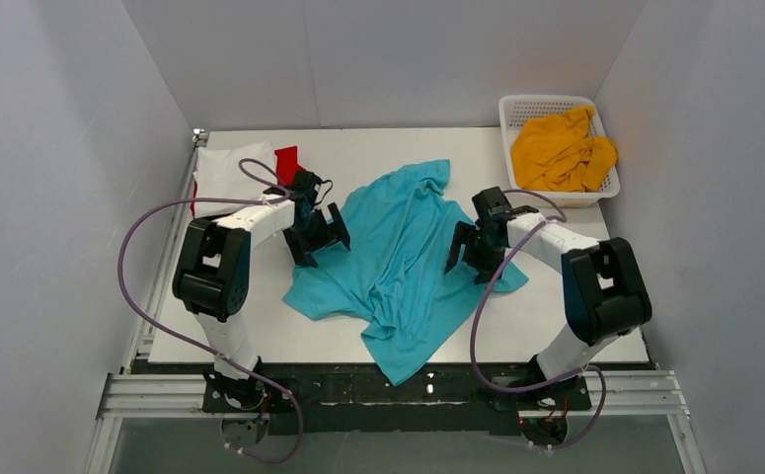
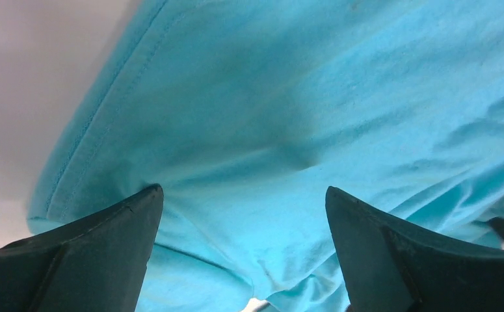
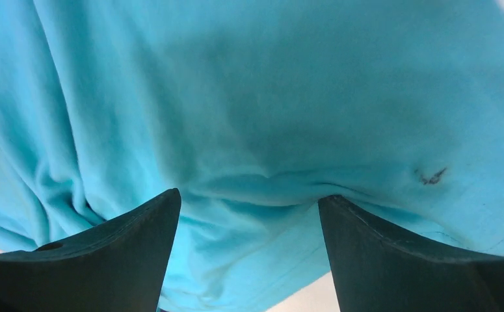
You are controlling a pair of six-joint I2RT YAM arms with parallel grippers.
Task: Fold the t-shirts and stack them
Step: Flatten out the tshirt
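At the middle of the counter, tail over its near edge: turquoise t-shirt lay crumpled | left gripper and right gripper both spread wide, holding nothing, at its 2 sides | I judged it light, limp, grippy; would pinch hemmed edges, not mid-cloth
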